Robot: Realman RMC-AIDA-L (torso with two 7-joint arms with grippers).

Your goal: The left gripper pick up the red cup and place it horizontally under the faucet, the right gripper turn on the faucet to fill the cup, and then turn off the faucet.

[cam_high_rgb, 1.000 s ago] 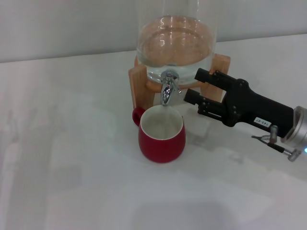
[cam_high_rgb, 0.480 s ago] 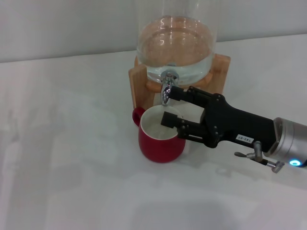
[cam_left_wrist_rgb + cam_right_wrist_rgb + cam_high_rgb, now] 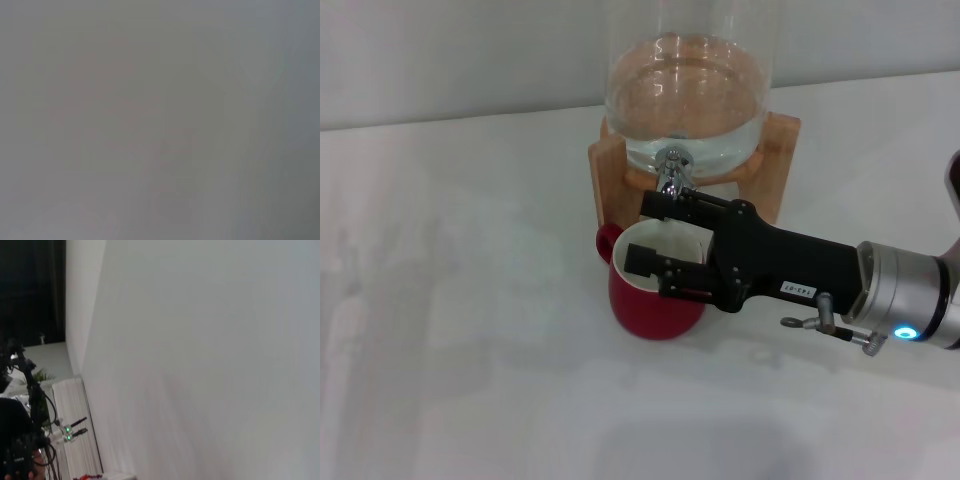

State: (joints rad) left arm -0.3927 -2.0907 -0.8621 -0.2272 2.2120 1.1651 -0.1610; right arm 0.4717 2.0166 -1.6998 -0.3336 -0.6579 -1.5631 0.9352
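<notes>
Cup (image 3: 645,300) stands upright on the table (image 3: 470,330), right under the faucet (image 3: 670,176). Right gripper (image 3: 653,233) reaches in from 3 o'clock, fingers spread apart over the cup's rim, just below the faucet.

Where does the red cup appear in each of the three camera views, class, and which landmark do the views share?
Head view: the red cup stands upright under the faucet, partly behind the right gripper.
Left wrist view: not in it.
Right wrist view: not in it.
Shared landmark: none; neither wrist view shows anything from the head view.
</notes>
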